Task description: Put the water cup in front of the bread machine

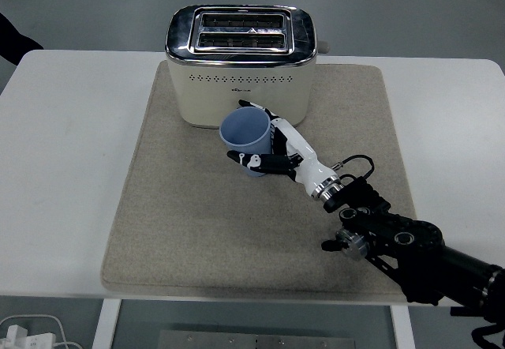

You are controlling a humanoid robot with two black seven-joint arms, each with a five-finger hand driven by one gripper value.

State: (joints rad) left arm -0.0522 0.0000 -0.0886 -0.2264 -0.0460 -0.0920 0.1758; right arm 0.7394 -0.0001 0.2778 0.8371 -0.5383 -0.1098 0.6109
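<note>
My right hand [278,153] wraps the tilted blue water cup [248,140], just at 6 o'clock of the bread machine [241,62], ready for setting on the mat [181,207].

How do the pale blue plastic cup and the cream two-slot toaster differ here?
The pale blue plastic cup is small and round, gripped by the right hand; the cream toaster with chrome top is larger, boxy and stands free. The cup is tilted, the toaster upright. Both are over the beige mat.
</note>
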